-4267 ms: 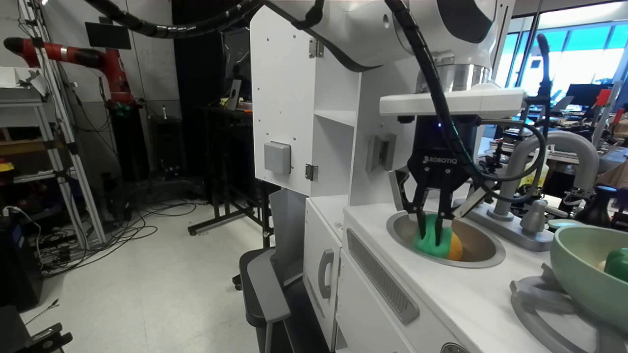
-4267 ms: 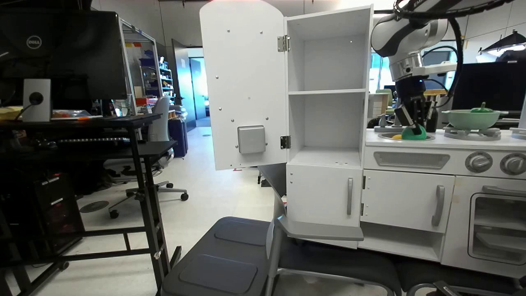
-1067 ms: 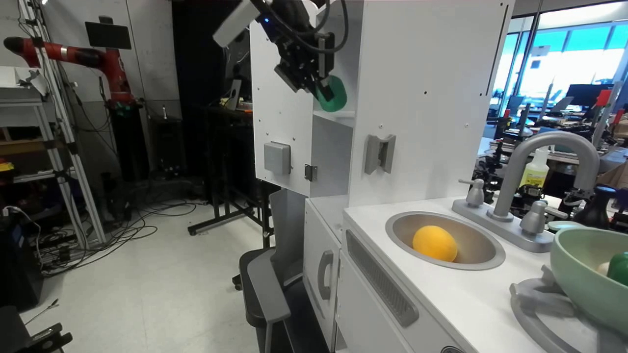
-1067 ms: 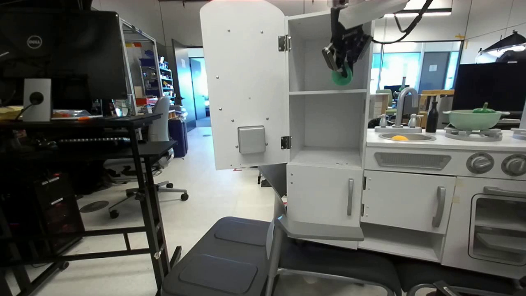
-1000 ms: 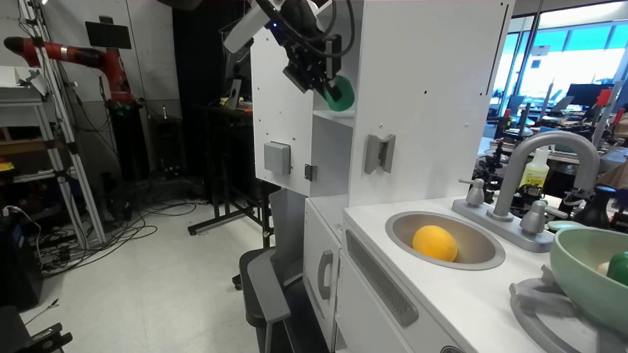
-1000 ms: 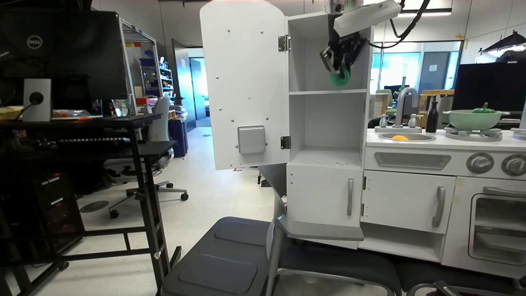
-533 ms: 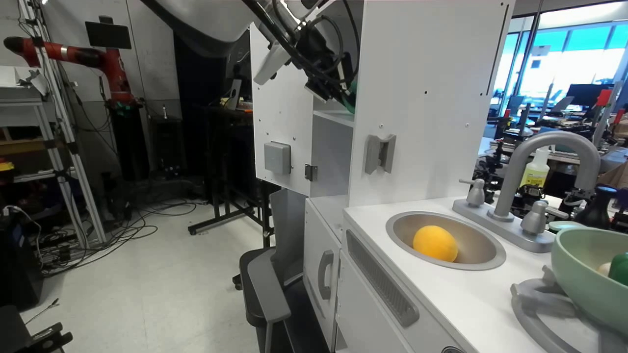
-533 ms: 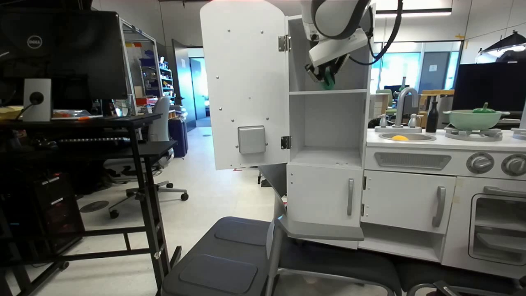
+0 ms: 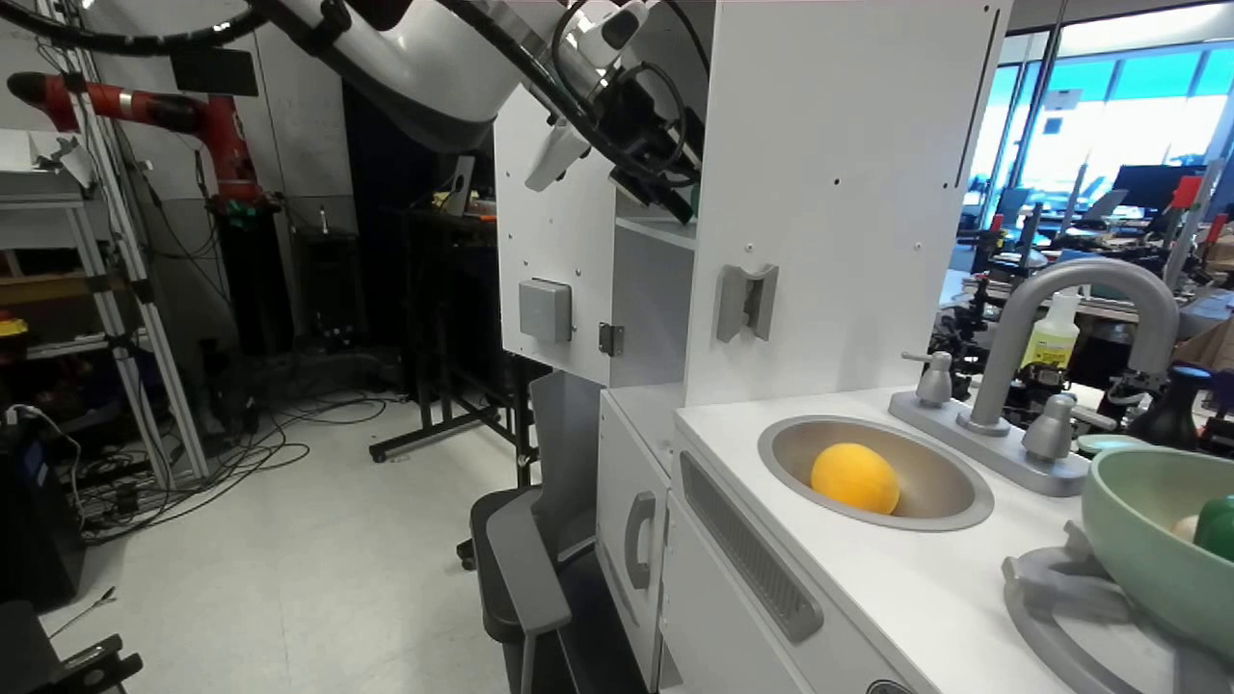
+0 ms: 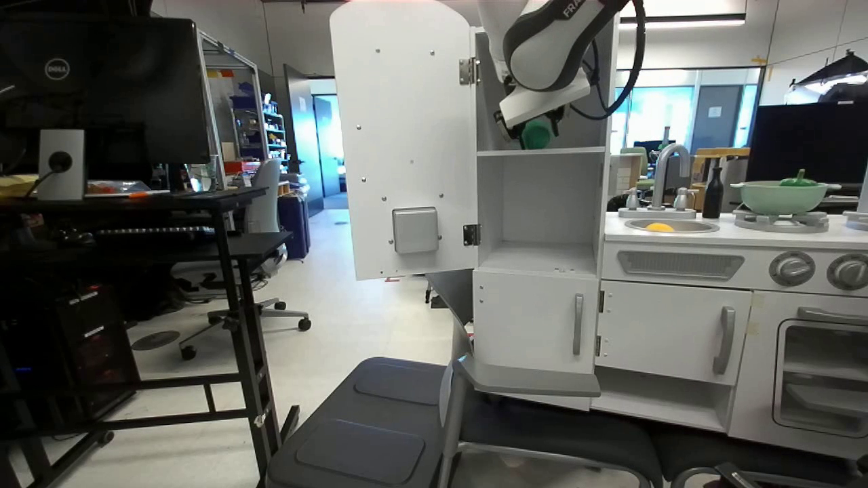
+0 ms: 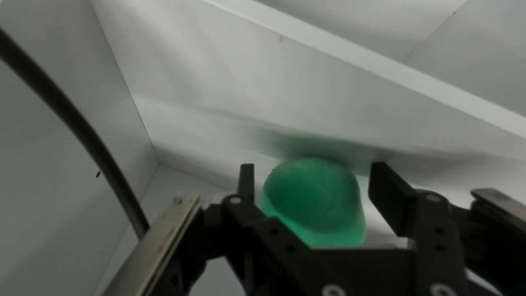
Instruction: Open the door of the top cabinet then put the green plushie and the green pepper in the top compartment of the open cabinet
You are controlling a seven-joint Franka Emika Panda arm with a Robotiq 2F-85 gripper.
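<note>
The green plushie (image 11: 316,201), rounded and pale at its near edge, sits on the shelf floor of the top compartment (image 10: 582,134). My gripper (image 11: 310,181) stands open around it in the wrist view, with a gap between the plushie and each finger. In an exterior view the plushie (image 10: 536,134) shows below the wrist; elsewhere the side wall of the top cabinet (image 9: 839,222) mostly hides it. The door (image 10: 407,122) is swung wide. In both exterior views the green pepper (image 9: 1217,528) lies in a pale green bowl, where its stem (image 10: 799,177) rises above the rim.
A yellow ball-like object (image 9: 854,479) lies in the sink (image 9: 945,482), beside the grey faucet (image 9: 1003,328). The bowl (image 9: 1147,530) stands on a grey burner grate. Beneath the plushie's compartment is a lower shelf space (image 10: 542,203). A grey chair (image 9: 525,559) stands below the door.
Over four seconds the plushie has gone from the sink to the top compartment. In the last second the gripper has moved deeper in, its jaws have spread, and the plushie is released.
</note>
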